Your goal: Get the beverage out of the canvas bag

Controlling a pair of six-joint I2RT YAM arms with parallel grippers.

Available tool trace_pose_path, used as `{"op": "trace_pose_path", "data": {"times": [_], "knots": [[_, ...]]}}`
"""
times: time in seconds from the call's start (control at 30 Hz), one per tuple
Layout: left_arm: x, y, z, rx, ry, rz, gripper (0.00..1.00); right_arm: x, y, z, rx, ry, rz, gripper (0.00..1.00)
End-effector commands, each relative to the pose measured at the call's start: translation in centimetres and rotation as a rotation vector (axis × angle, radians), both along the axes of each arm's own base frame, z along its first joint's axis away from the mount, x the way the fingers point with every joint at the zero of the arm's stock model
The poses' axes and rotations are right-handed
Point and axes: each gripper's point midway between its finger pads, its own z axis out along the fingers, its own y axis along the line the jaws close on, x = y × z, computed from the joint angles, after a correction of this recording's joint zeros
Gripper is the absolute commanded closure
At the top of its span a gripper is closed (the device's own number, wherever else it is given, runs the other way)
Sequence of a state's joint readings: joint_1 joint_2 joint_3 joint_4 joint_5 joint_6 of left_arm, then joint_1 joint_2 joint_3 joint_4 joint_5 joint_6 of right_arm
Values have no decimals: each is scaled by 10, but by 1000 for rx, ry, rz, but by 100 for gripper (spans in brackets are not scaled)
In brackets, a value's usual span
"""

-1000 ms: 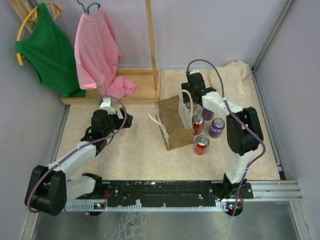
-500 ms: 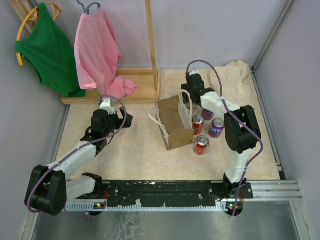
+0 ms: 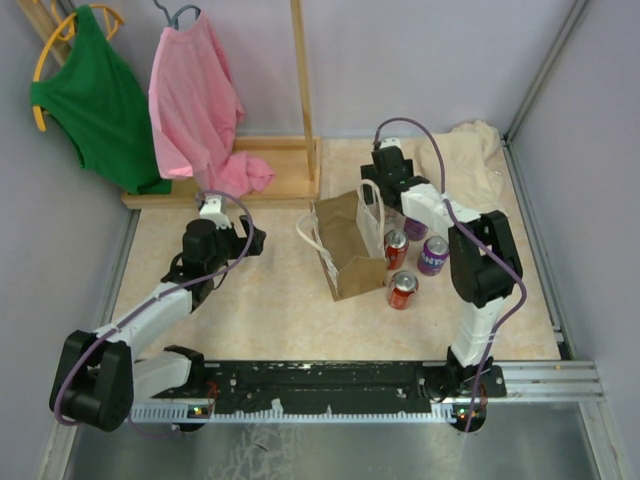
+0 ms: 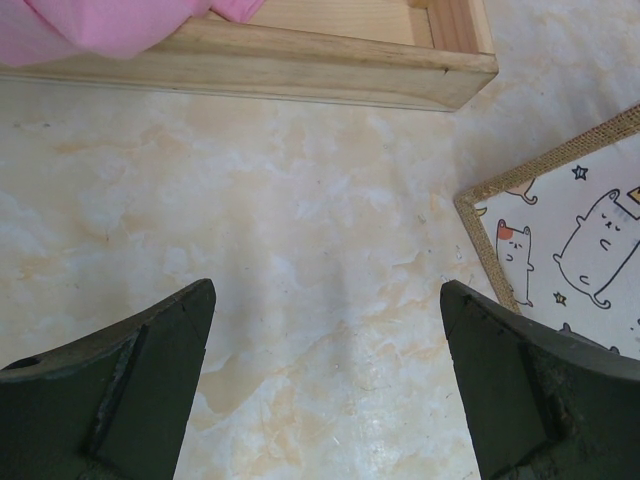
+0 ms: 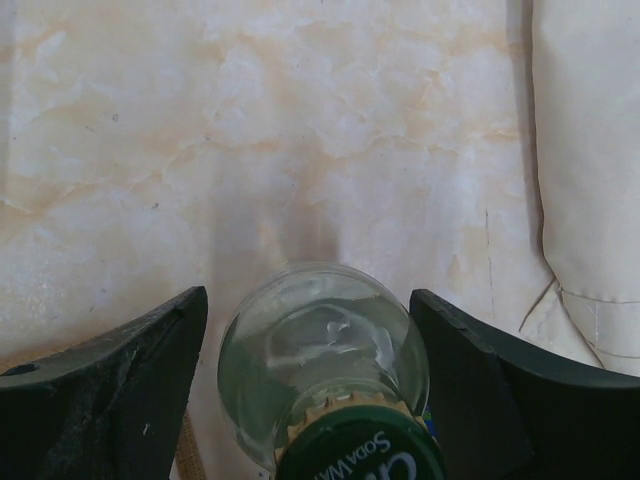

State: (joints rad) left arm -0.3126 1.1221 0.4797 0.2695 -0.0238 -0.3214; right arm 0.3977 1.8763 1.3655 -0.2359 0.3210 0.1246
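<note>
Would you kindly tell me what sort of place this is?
Probably a robot lab cell staged as a home: plain enclosing walls, arms bolted to a rail, a wooden clothes rack with hung tops.

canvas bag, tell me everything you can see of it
The canvas bag is small, boxy, tan-brown woven fabric with two white looped rope handles. It stands upright on the table. The left wrist view shows a burlap-edged white side printed with cartoon cats. A red can stands close beside its right side.
</note>
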Motion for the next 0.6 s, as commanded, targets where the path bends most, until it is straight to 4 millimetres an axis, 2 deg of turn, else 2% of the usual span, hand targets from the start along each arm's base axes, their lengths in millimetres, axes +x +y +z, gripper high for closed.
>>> {"op": "trace_pose_path", "data": {"times": [0.0, 0.2, 0.33, 0.57], "knots": [[5, -8, 16, -20, -43, -26, 0, 13, 8, 42, 44, -133, -12, 18], [5, -12, 19, -26, -51, -45, 0, 15, 9, 66, 58, -190, -19, 15], [5, -15, 19, -32, -48, -58, 0, 15, 5, 80, 57, -220, -31, 5], [4, -27, 22, -42, -59, -120, 0, 10, -5, 102, 47, -290, -84, 1]]}}
